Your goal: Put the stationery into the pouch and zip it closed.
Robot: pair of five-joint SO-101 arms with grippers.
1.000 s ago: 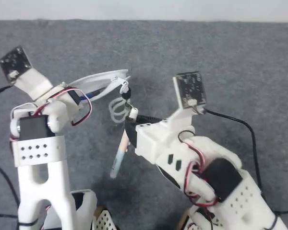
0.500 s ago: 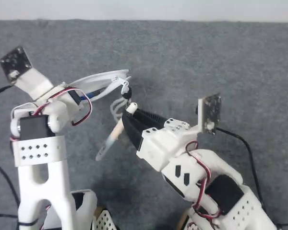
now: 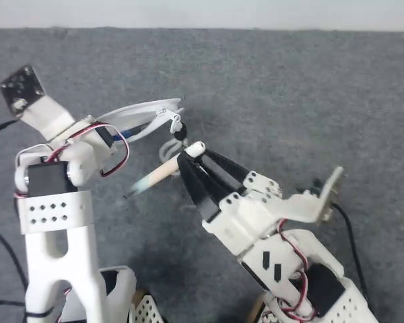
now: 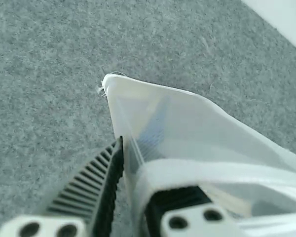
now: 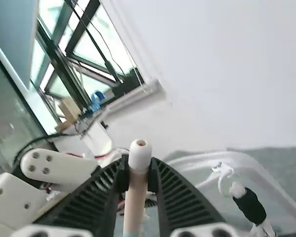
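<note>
**Pen clamped beside the raised pouch**

The right gripper (image 3: 190, 158) is clamped on a pen (image 3: 153, 179) near its white end. The barrel slants left and nearer, above the grey mat (image 3: 303, 87). The left gripper (image 4: 124, 148) is closed on the edge of the translucent pouch (image 3: 138, 110), held up just beyond the pen. The zip pull (image 3: 179, 133) hangs by the pen's gripped end.

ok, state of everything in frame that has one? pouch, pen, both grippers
pouch: held up off the table by one edge, mouth looks open, not zipped.
zip pull: dangling at the pouch's end, close to the pen's top.
pen: gripped near its top, tilted, off the table, outside the pouch.
left gripper: shut on the pouch.
right gripper: shut on the pen.
</note>
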